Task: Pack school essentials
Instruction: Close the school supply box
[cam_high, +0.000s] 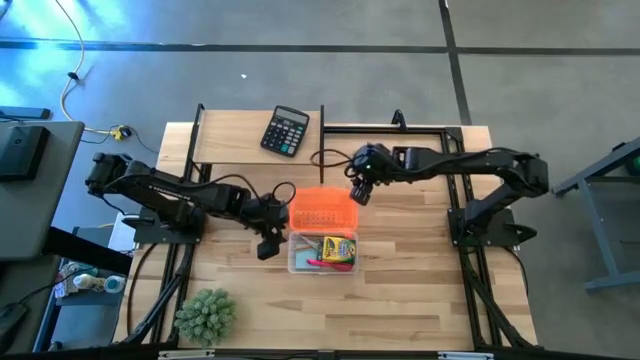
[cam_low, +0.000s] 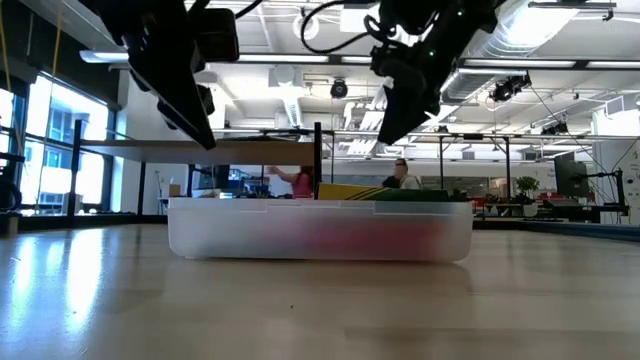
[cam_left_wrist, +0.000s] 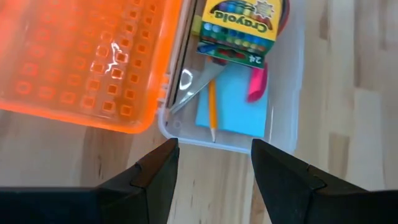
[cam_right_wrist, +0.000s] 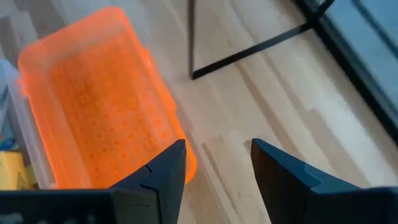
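A clear plastic box (cam_high: 322, 262) sits mid-table with its orange lid (cam_high: 322, 209) folded open flat on the table toward the far edge. Inside lie the yellow-and-green crayon box (cam_left_wrist: 239, 28), a pale blue note pad (cam_left_wrist: 233, 102), a pencil (cam_left_wrist: 211, 106), a pink pen (cam_left_wrist: 256, 84) and scissor blades (cam_left_wrist: 193, 93). My left gripper (cam_high: 268, 243) hovers open just left of the box's near-left corner (cam_left_wrist: 168, 129). My right gripper (cam_high: 358, 190) hovers open above the lid's right far corner (cam_right_wrist: 180, 155). Neither touches anything.
A black calculator (cam_high: 285, 131) lies near the far edge. A spiky green plant (cam_high: 206, 314) stands at the near-left corner. A black metal frame (cam_high: 400, 128) borders the far side. Bare wood (cam_high: 410, 290) lies near and right of the box. People show in the room beyond (cam_low: 300, 182).
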